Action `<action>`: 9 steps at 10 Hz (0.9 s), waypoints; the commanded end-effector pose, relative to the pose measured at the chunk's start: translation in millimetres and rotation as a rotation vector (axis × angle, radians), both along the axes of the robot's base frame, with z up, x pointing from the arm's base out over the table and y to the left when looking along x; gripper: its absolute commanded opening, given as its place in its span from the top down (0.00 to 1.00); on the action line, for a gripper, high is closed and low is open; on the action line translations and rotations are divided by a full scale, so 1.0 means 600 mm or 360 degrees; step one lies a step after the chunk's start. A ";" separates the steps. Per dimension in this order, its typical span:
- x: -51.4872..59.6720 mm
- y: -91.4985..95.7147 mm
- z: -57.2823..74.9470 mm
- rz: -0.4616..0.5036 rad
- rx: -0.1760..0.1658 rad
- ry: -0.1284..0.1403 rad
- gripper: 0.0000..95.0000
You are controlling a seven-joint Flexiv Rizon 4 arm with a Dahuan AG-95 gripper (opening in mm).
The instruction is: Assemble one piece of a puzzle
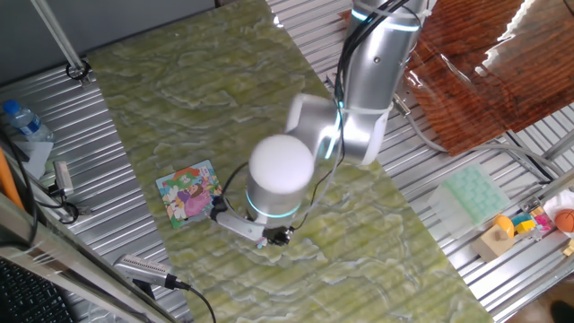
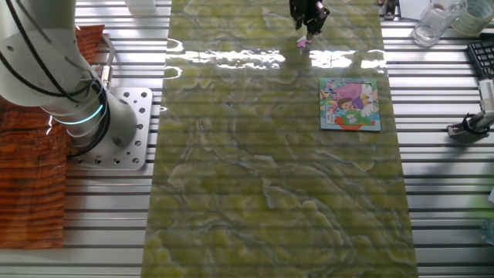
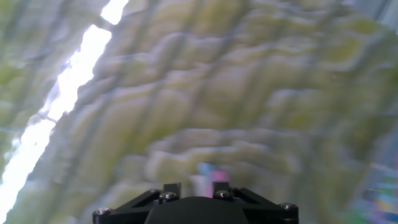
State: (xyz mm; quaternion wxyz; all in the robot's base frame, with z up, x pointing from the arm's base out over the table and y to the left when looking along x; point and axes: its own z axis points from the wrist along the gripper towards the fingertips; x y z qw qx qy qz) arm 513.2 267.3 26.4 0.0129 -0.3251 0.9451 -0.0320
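Observation:
The piece (image 2: 303,42) is a tiny pink-and-white shape right under the tips of my gripper (image 2: 310,29) at the far end of the green mat. The hand view is blurred. There the piece (image 3: 207,174) shows as a pink-and-white smudge just beyond the black gripper body, between the two finger mounts. The fingertips themselves are hidden, so whether they grip it is unclear. The puzzle (image 2: 350,104), a small square board with a teal border and a cartoon picture, lies flat on the mat, apart from the gripper. In one fixed view the puzzle (image 1: 190,193) sits left of the gripper (image 1: 278,238).
The marbled green mat (image 2: 270,170) covers the middle of the slatted metal table. The arm's base (image 2: 116,127) stands at the mat's side. A pale green tray (image 1: 473,193) and small toys (image 1: 529,224) lie off the mat. A plastic cup (image 2: 432,27) stands by its far corner.

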 end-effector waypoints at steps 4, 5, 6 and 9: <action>0.002 -0.005 -0.002 -0.0050 0.0051 0.0020 0.60; 0.003 -0.006 -0.005 -0.0063 0.0050 0.0021 0.60; 0.003 -0.009 -0.008 -0.0066 0.0050 0.0020 0.60; 0.004 -0.015 -0.012 -0.0050 0.0058 0.0018 0.60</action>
